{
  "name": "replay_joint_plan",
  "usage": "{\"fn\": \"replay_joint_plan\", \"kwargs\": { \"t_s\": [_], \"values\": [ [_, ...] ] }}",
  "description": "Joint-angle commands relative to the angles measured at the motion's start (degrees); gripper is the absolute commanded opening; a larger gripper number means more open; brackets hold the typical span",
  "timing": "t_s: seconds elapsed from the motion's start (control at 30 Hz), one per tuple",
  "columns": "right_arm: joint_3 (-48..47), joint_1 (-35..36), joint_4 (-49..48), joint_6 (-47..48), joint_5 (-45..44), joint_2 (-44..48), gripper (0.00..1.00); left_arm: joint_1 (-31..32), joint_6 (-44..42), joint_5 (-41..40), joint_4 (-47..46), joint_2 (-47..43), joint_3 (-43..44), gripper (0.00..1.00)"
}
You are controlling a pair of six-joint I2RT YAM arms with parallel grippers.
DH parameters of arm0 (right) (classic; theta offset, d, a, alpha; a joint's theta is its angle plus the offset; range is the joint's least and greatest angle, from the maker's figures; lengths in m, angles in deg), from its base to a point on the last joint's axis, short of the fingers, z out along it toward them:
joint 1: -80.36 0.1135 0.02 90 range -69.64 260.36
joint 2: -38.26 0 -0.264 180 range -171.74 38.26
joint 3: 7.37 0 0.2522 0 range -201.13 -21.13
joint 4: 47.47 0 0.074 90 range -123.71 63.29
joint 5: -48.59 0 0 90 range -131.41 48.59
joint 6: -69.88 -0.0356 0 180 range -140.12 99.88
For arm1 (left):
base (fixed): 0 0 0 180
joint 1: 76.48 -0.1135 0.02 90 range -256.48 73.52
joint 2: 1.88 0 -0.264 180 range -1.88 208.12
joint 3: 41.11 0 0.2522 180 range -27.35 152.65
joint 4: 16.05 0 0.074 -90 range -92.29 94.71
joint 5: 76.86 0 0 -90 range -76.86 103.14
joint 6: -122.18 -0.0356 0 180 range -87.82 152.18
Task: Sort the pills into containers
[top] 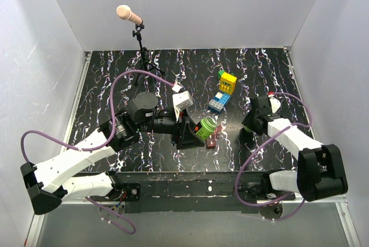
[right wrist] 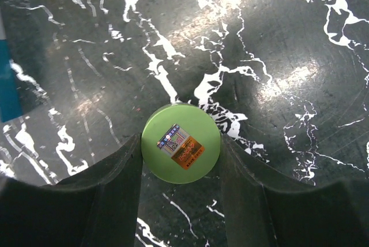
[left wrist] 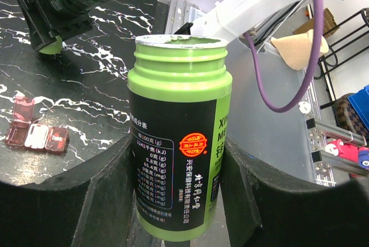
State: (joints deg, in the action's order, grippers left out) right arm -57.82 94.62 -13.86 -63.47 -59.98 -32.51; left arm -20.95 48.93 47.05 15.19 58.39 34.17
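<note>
The table (top: 115, 74) is black, veined white. The bottle (left wrist: 176, 94) is lime green, its label (left wrist: 167, 178) black with white print and a red-orange emblem (left wrist: 195, 145). The cap (right wrist: 173, 169) is green with an orange-and-blue sticker (right wrist: 181, 146). The box (left wrist: 36, 134) is red, one cell white.

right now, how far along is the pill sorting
Done: the green bottle is uncapped. In hand: the left gripper holds the bottle, the right gripper grips its green cap. Left: the sorting itself; no loose pills show, and the red box lies on the table.
</note>
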Motion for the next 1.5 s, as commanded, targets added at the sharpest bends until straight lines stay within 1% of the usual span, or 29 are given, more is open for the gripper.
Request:
{"fn": "replay_joint_plan", "kwargs": {
  "t_s": [0.0,0.2,0.3,0.43,0.57,0.6,0.63,0.7,0.73,0.8,0.87,1.07,1.13,1.23,1.33,1.47],
  "values": [
    [-1.28,-0.2,-1.4,-4.37,-4.72,-3.67,0.01,0.2,0.3,0.89,-2.62,-1.38,-0.08,0.0],
    [-4.18,-0.2,2.81,-5.78,-7.45,-8.51,0.01,0.2,0.47,0.81,-2.8,-1.47,-0.34,0.0],
    [-4.8,-0.2,3.52,-5.17,-7.1,-9.13,0.01,0.2,0.47,1.07,-2.88,-1.12,-0.35,0.0],
    [-3.31,-0.2,1.94,-4.11,-5.26,-8.08,0.07,0.2,0.47,1.16,-2.8,-1.03,-0.26,0.0],
    [-3.13,-0.11,2.11,-3.67,-4.64,-7.99,0.34,0.2,0.12,1.16,-2.53,-1.03,0.01,0.0],
    [-3.21,-0.2,2.2,-3.49,-4.55,-8.08,0.45,0.2,0.12,0.98,-2.45,-0.95,-0.08,0.0],
    [-3.39,-0.11,2.38,-3.41,-4.63,-8.25,0.48,0.2,0.12,1.16,-2.36,-1.03,-0.08,0.0],
    [-3.57,-0.2,2.82,-3.23,-4.46,-8.16,0.64,0.2,0.03,0.98,-2.27,-1.03,-0.08,0.0],
    [-3.74,-0.2,2.99,-3.05,-4.37,-7.9,0.69,0.2,0.03,0.89,-2.18,-1.03,0.01,0.0],
    [-4.09,-0.11,3.43,-2.7,-4.11,-7.46,0.77,0.2,0.03,0.98,-2.18,-1.12,-0.08,0.0],
    [-4.44,-0.2,4.13,-2.26,-4.02,-6.85,0.8,0.2,0.03,0.89,-2.09,-1.12,-0.08,0.0],
    [-5.76,-0.11,5.54,-0.77,-2.18,-4.83,0.83,0.2,-0.14,0.63,-2.18,-1.03,-0.34,0.0],
    [-6.29,-0.2,6.68,-0.24,-1.48,-4.3,0.86,0.2,-0.32,0.54,-2.44,-1.03,-0.78,0.0],
    [-6.64,-0.11,7.47,1.07,0.28,-3.07,0.87,0.2,-1.46,-0.16,-2.97,-0.77,-1.83,0.0],
    [-6.12,-0.2,7.13,2.92,3.35,-0.26,0.87,0.2,-3.3,-1.3,-3.24,0.02,-2.72,0.0],
    [-4.19,-0.2,4.93,7.22,7.75,6.06,0.89,0.2,-6.37,-3.23,-3.15,1.34,-3.86,0.0]
  ]
}}
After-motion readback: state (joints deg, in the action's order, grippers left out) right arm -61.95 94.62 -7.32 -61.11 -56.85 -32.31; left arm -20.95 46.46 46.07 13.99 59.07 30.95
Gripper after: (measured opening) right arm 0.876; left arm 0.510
